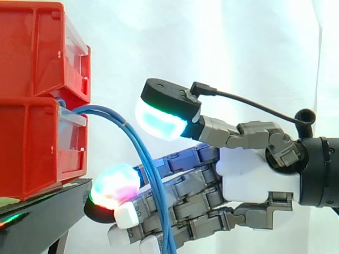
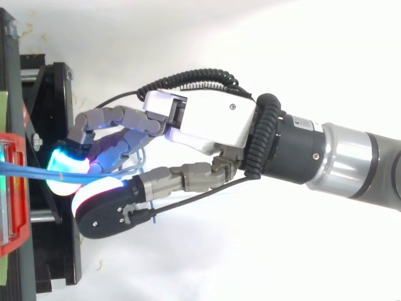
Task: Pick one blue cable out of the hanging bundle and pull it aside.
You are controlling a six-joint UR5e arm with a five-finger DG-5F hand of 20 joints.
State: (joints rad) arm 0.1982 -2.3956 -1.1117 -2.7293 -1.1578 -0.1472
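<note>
Hand [image 1: 254,174] enters from the right of the side view with the palm level and the fingers reaching toward the bins [image 1: 37,79]. State of hand: apart. The thumb [image 1: 159,119], its pad glowing cyan and green, stands well above the fingers [image 1: 114,185]. The foremost fingertip glows magenta, red and green. The side view shows a clear gap between thumb and fingers, and the fingers are only gently bent, clamped on nothing. Cables [image 1: 154,180]: a thin blue bundle leaves the bins at the seam between the upper and lower bin, just beyond the fingertips. It arcs over, drops through the gap under the thumb pad, and runs down across the near face of the fingers. Whether it touches them or hangs just beside them cannot be told. The strands run together as one bundle along the hand. In the top view the cables [image 2: 25,169] run from the bin edge to the hand [image 2: 213,122] and pass between thumb pad and fingertips, which from above look close together. A small blue loop shows beside the fingers, nearer the palm. The bins sit stacked on the black stand [image 1: 42,217], ahead of the fingertips, with the stand's top about level with the lower fingers. The white curtain [image 1: 238,42] hangs behind the hand.
</note>
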